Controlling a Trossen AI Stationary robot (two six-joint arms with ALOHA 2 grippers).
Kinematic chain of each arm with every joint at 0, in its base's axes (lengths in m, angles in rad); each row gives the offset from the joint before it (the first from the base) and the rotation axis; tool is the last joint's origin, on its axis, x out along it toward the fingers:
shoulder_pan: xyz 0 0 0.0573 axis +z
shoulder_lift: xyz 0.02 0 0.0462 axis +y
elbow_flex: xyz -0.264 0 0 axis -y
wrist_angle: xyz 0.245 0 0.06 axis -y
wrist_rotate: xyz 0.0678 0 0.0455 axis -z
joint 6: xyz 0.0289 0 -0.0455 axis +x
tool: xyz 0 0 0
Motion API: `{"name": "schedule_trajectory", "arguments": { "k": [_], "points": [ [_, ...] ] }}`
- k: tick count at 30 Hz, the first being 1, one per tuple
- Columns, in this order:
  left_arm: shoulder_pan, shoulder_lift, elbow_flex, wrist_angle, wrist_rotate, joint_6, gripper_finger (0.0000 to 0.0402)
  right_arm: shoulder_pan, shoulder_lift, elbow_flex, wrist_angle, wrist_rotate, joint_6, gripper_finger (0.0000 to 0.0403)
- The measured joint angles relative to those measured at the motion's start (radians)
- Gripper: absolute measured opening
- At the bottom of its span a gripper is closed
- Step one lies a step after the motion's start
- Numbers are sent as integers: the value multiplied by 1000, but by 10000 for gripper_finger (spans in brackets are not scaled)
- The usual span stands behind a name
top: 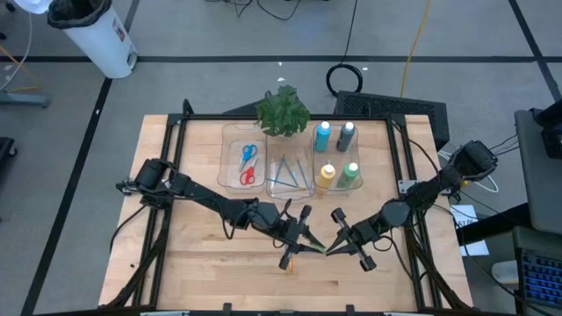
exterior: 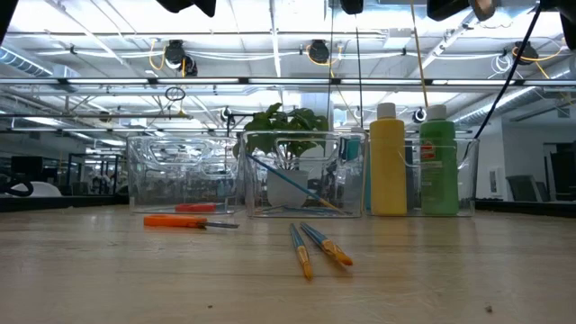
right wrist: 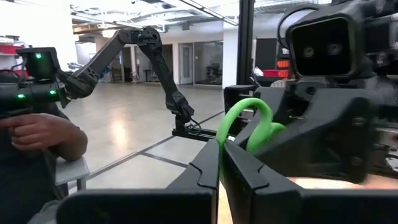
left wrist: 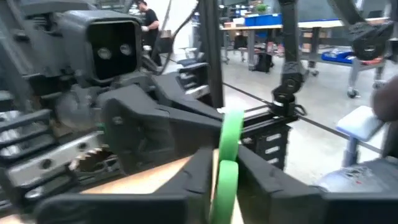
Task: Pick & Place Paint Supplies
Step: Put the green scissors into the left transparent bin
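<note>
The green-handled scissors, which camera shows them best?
The right wrist view: the green-handled scissors show as full finger loops, pinched between the right gripper and the left gripper. The left wrist view shows only an edge-on green strip. The high view shows a tiny green fleck. The low view misses them.

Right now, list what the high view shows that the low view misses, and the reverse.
High view only: the left arm's jaws and the right arm's jaws, meeting closed on the green scissors over the table. Low view only: the room behind, and brushes lying clear before the bins. Both: yellow bottle, green bottle, plant.
</note>
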Motion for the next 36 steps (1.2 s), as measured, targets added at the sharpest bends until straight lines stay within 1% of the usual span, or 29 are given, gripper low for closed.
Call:
{"name": "schedule_trajectory", "arguments": {
  "k": [2,3,6,8,10,12,13,15,17,19,21,24,26,30,31,33,36],
  "points": [
    [-1,-1,0,-3,6,-7,29,1,0,0,-3,18,0,0],
    [-2,-1,0,-10,7,-15,22,1,0,0,-8,26,0,0],
    [-1,-9,0,-34,8,-74,24,1,0,0,-19,46,0,0],
    [-1,-29,0,-70,-2,-96,39,1,-5,0,-18,58,0,3],
    [0,-72,0,-146,-26,-98,53,1,-10,0,-13,79,22,11],
    [-2,-126,-1,-249,-36,-82,54,0,-11,0,-12,111,54,25],
    [-4,-157,-7,-276,-34,-65,47,1,-11,0,-15,121,58,35],
    [-8,-213,-40,-282,-33,-29,24,6,-11,0,-21,130,70,58],
    [-9,-272,-95,-256,-44,-4,19,7,-11,0,-32,128,103,85],
    [-8,-342,-171,-232,-141,-3,21,7,-11,0,-38,122,126,113],
    [-6,-423,-261,-203,-281,-6,26,7,-11,0,-37,119,126,140],
    [-1,-555,-424,-141,-486,-28,22,7,-11,0,-38,112,111,171],
    [4,-645,-527,-109,-622,-47,20,6,-11,0,-37,114,105,182],
    [25,-812,-679,-92,-930,-118,20,-7,-11,0,-44,151,104,189],
    [34,-841,-711,-92,-988,-147,20,-10,-11,0,-47,160,104,188],
    [54,-886,-779,-98,-1070,-202,26,-15,-11,0,-52,163,104,185],
    [100,-910,-865,-93,-1107,-305,28,-23,-11,0,-62,163,104,178]
  ]
}}
